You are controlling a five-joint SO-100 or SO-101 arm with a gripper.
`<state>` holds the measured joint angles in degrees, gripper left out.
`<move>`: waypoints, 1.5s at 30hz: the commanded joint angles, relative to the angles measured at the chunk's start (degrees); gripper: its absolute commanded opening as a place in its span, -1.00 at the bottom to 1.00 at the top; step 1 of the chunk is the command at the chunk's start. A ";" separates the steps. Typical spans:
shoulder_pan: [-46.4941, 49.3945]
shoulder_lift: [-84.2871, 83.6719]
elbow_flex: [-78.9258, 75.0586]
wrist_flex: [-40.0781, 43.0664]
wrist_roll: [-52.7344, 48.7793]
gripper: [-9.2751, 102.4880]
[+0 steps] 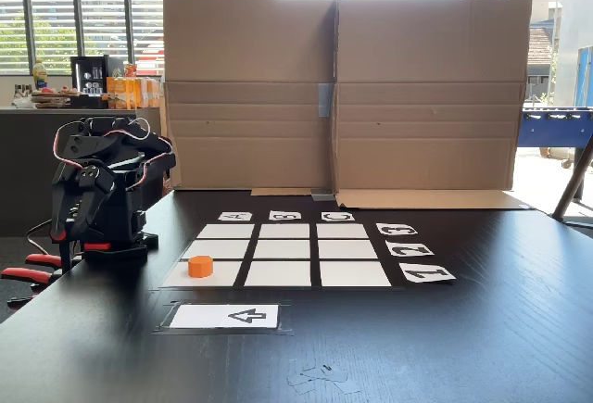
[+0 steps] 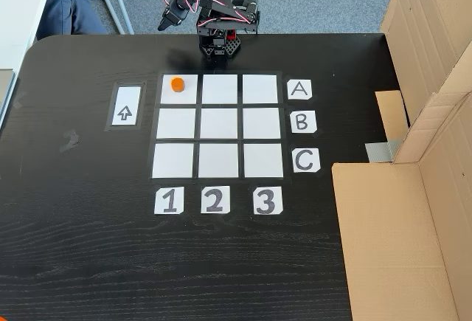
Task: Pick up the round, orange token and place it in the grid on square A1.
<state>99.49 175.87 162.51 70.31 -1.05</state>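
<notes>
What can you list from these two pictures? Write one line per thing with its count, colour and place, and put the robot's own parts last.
token: 1, orange, on square A1, the corner cell in row A, column 1.
grid: 1, nine white cells with black gaps, middle of the table.
letter cards A, B, C: 3, white with dark letters, along one grid edge.
number cards 1, 2, 3: 3, white with dark digits, along the adjoining edge.
arrow card: 1, white with black arrow, beside column 1.
table: 1, black, under everything.
cardboard screen: 1, brown, standing along the table edge.
arm: 1, black with red wires, folded at the table edge by row A.
gripper: 1, black, pointing down; jaw state unclear.
</notes>
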 commanded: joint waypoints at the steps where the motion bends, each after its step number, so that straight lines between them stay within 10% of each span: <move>1: 1.85 1.76 1.93 -0.97 -0.53 -0.73; 45: 3.69 11.95 12.66 -6.15 -2.11 -0.84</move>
<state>99.76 187.73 175.08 63.81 -2.90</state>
